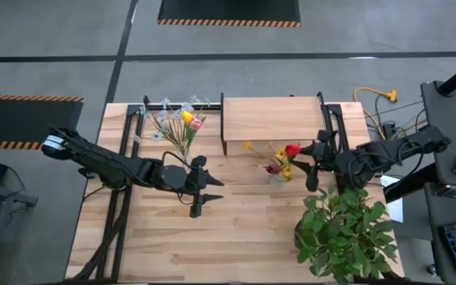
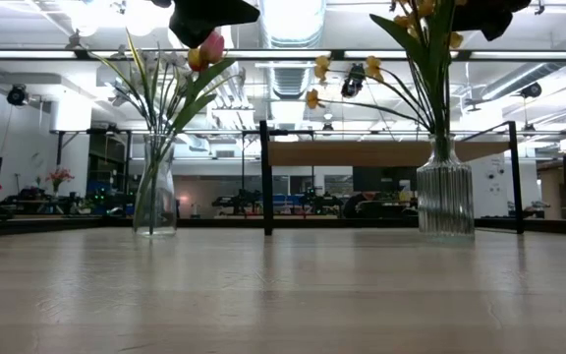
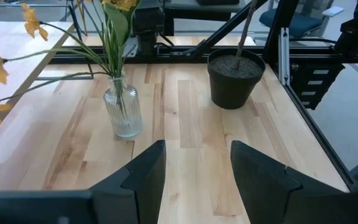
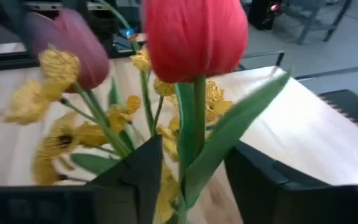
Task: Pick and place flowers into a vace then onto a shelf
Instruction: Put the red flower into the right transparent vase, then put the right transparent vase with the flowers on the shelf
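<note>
A bushy green potted plant (image 1: 345,232) sits at the bench's (image 1: 236,237) near right corner, its dark pot (image 3: 235,78) just beside the right arm.

Further in, mid-bench, the left gripper (image 1: 199,195) hangs over bare wood with its jaws parted and nothing between them. It points toward a ribbed glass vase (image 3: 123,112) that stands well apart from it.

That vase holds flowers (image 1: 282,161): a red tulip (image 4: 194,37), a dark red one (image 4: 67,46) and small yellow blossoms (image 4: 61,65). The right gripper (image 1: 310,167) is right at this bunch. Its jaws stand apart on either side of the red tulip's green stem (image 4: 199,118), and the wrist view does not show them pressing it.

Toward the far left stands a second clear vase (image 2: 155,197) with pale sprigs, a yellow head and a pink head (image 1: 182,120).

At the far edge, between the two bunches and just behind the right one, is the shelf (image 1: 271,119), a light wood board on thin black legs, with nothing on it.
</note>
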Controlling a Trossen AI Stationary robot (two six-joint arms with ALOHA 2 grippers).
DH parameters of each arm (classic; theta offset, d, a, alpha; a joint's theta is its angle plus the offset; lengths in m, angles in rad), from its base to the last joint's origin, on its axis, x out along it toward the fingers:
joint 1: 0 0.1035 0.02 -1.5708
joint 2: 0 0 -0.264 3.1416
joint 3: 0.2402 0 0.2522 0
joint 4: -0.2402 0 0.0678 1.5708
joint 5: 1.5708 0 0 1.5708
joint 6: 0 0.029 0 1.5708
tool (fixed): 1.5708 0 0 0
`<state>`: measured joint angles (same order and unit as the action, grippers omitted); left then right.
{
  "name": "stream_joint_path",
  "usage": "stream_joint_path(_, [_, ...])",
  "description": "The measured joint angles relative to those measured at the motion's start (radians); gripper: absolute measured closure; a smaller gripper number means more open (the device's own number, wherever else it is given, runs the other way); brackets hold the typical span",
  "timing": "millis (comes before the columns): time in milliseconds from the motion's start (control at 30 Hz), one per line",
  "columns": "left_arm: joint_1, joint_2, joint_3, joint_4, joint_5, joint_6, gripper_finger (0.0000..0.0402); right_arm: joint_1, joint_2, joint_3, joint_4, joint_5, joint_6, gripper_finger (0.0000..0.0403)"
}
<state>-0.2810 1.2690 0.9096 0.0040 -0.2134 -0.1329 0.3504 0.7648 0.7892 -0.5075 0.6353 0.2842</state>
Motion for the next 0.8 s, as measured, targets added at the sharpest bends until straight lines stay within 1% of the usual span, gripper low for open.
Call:
stream_joint_path(133, [0.000, 0.000, 0.000, 0.000, 0.000, 0.000, 0.0236, 0.000, -0.023, 0.061, -0.096, -0.082, 0.024, 0.0205])
stream_joint_path(333, [0.000, 0.000, 0.000, 0.000, 0.000, 0.000, 0.0236, 0.000, -0.035, 0.129, -0.178, -0.095, 0.031, 0.0182])
stream_joint_path(467, [0.000, -0.009, 0.000, -0.003, 0.000, 0.015, 0.0236, 0.001, -0.040, 0.168, -0.240, -0.098, 0.049, 0.0179])
stream_joint_path(567, [0.000, -0.048, -0.002, -0.001, 0.000, 0.045, 0.0236, 0.007, -0.058, 0.175, -0.249, -0.114, 0.041, 0.0182])
stream_joint_path(700, [0.000, -0.135, -0.048, 0.001, -0.008, 0.079, 0.0236, 0.049, -0.100, 0.144, -0.215, -0.113, 0.007, 0.0190])
stream_joint_path(800, [0.000, -0.228, -0.114, 0.000, -0.043, 0.079, 0.0236, 0.090, -0.130, 0.124, -0.206, -0.102, 0.004, 0.0196])
